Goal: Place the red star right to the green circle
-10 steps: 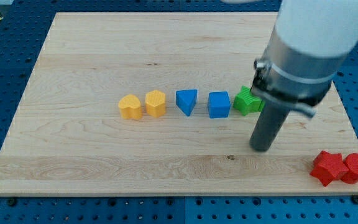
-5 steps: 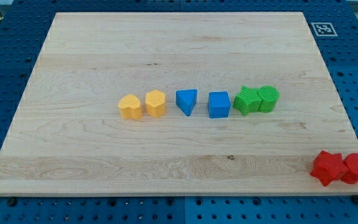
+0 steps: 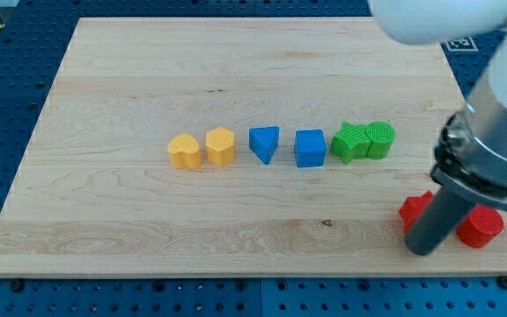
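My tip (image 3: 423,249) rests on the wooden surface (image 3: 148,70), a plain rod with nothing to clench. The ridged red star (image 3: 415,210) touches it on its upper-left, a red round block (image 3: 481,226) just to its right. The ribbed green circle (image 3: 380,139) sits well above.

Robotics lab bench: wooden surface (image 3: 148,70) bolted over blue perforated mounting plate (image 3: 7,97), fiducial tag (image 3: 459,41) at corner, small printed blocks (image 3: 280,146) in a row
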You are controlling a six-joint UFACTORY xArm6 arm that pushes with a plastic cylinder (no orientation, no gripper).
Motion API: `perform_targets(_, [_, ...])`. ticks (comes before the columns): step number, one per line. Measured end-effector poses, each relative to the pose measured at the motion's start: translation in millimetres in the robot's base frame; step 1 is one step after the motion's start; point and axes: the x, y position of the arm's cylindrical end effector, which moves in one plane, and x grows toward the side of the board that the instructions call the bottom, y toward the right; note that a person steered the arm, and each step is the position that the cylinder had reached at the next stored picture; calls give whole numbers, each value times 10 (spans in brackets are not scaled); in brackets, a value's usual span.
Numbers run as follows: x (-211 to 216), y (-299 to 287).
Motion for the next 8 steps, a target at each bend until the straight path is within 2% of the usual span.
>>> perform_targets(1, [-105, -23])
perform_targets(3, [-153, 357])
perform_targets(5, [-627, 387])
perform_targets(8, [-1024, 418])
